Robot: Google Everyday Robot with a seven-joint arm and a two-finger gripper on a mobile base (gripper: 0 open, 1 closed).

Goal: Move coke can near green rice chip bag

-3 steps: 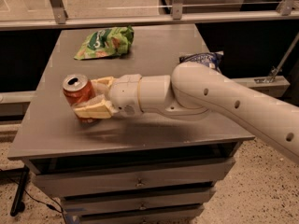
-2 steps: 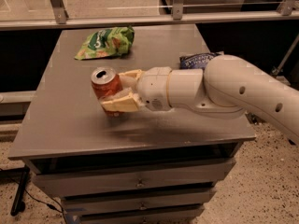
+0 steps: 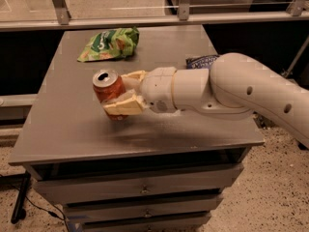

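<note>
One grey table point(image 3: 72, 139), drawers point(image 3: 145, 190) below it, filled most of the view. The white arm point(image 3: 241, 88) reached in from the right, and its gripper point(image 3: 115, 93) hung over the table's left-middle. The green rice chip bag point(image 3: 110, 43) lay crumpled at the far left edge, well apart from the gripper. A dark blue bag point(image 3: 202, 61) showed partly behind the arm. The coke can point(image 3: 106, 85) stood nearly upright between the two cream fingers point(image 3: 124, 108), which clamped it front and back, its silver top showing. No writing on the can or the bags could be read.
</note>
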